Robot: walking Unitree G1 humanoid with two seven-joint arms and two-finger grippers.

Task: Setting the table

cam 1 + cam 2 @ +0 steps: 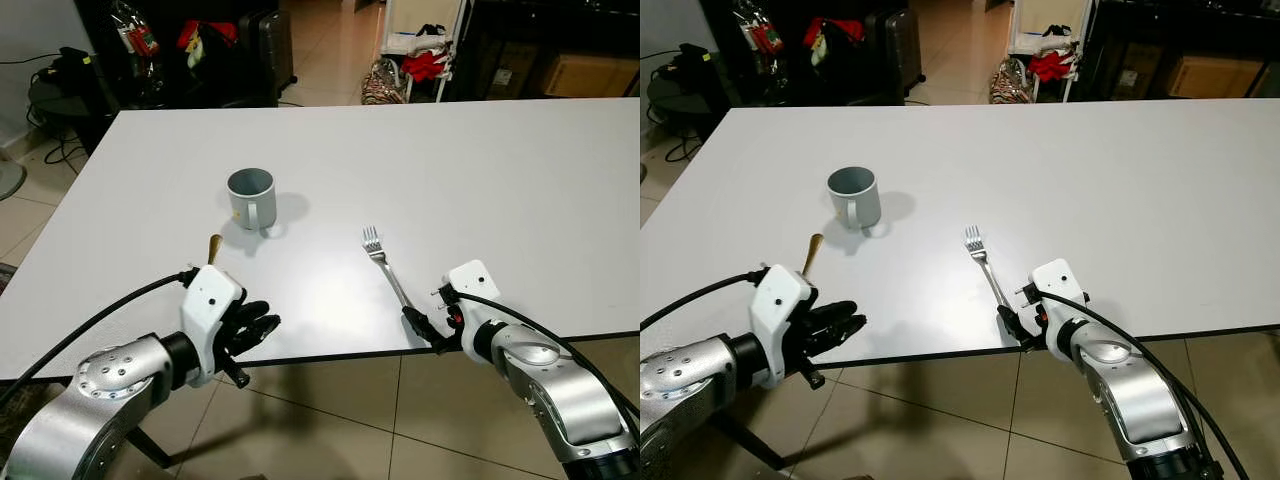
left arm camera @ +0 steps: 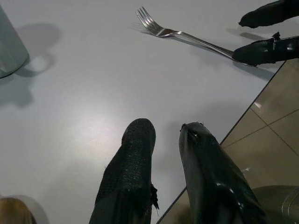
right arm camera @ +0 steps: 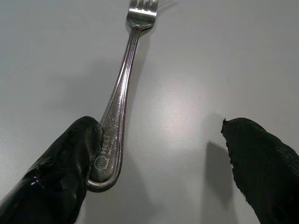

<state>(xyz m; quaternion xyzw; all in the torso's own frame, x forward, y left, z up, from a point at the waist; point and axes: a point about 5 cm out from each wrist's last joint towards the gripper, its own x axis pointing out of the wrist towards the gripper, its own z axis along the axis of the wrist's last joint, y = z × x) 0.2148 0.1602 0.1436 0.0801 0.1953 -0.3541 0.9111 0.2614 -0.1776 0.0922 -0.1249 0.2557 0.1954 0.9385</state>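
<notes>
While right gripper (image 3: 163,154) sits at near edge of white rectangular surface (image 1: 520,190), fingers spread wide, one fingertip (image 3: 77,149) touching handle end of silver metal fork (image 1: 385,265); nothing clamped. Fork flat on surface, tines pointing away from robot. Left gripper (image 1: 255,330) at near edge, fingers slightly apart, empty. Grey-blue ceramic mug (image 1: 251,197) upright, further in. Gold-brown utensil handle (image 1: 213,246) just behind left wrist, rest hidden by wrist housing.

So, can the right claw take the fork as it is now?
Probably yes: the right claw is open at the fork handle end, one finger touching it, nothing between.
</notes>
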